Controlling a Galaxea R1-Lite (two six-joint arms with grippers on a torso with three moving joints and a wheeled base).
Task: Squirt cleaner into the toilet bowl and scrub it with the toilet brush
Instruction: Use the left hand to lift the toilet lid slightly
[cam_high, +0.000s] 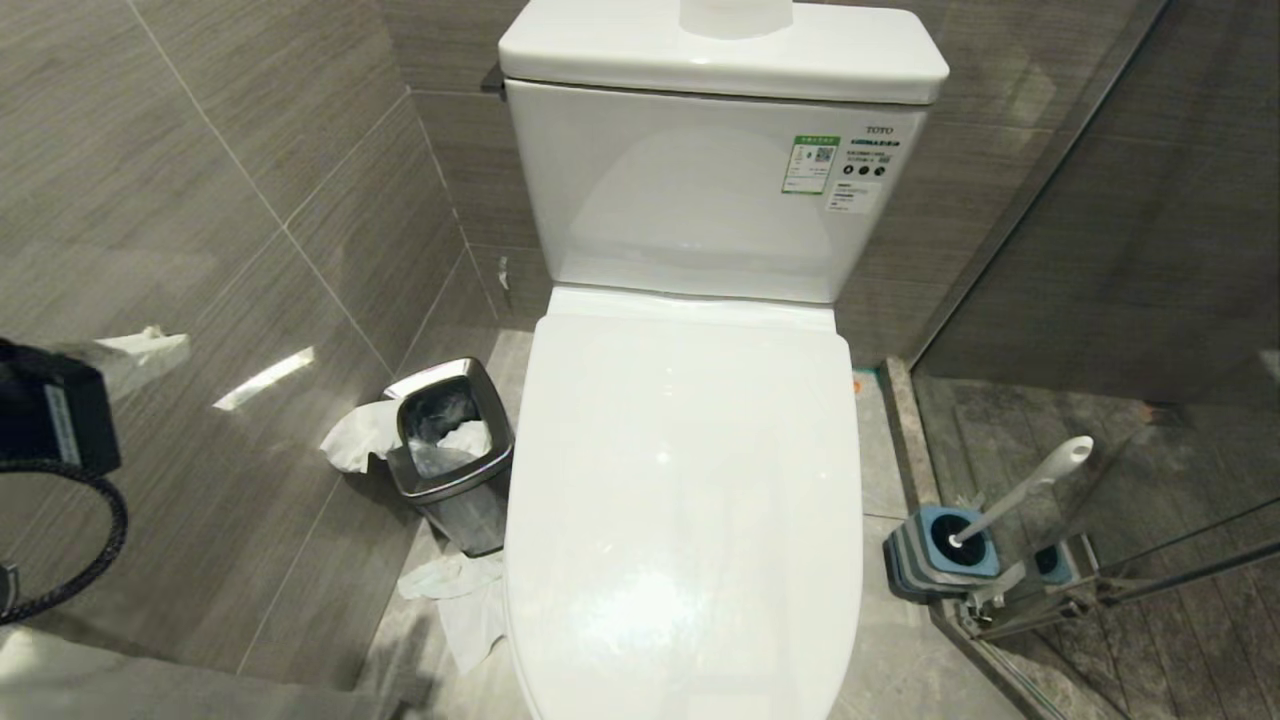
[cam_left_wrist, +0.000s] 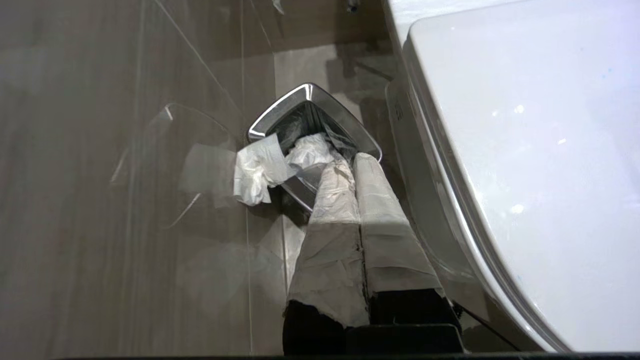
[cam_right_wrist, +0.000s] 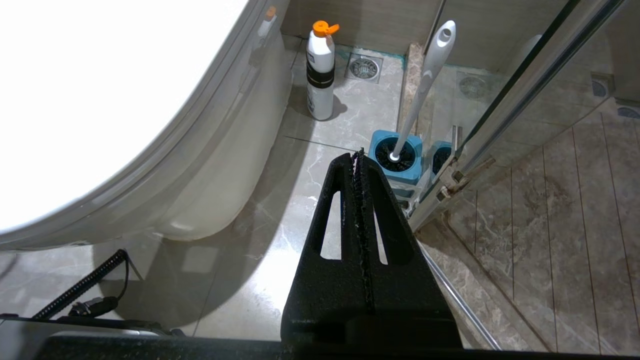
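Note:
The white toilet bowl (cam_high: 690, 500) stands in the middle with its lid down, so the basin is hidden and no cleaner shows. The toilet brush (cam_high: 1030, 485) leans in its blue-and-grey holder (cam_high: 940, 550) on the floor to the right. My left gripper (cam_high: 150, 350) is at the far left, its paper-wrapped fingers (cam_left_wrist: 372, 200) shut and empty above a steel bin, beside the toilet lid (cam_left_wrist: 525, 150). My right gripper (cam_right_wrist: 356, 156) is shut and empty low over the floor, just short of the toilet brush (cam_right_wrist: 425, 85) and its holder (cam_right_wrist: 397, 160).
A square steel waste bin (cam_high: 470, 480) holding tissue stands left of the toilet, with paper (cam_high: 465, 600) on the floor beside it. A white bottle with an orange cap (cam_right_wrist: 320, 75) stands by the toilet base near a floor drain. A glass shower door (cam_high: 1100, 300) closes the right side.

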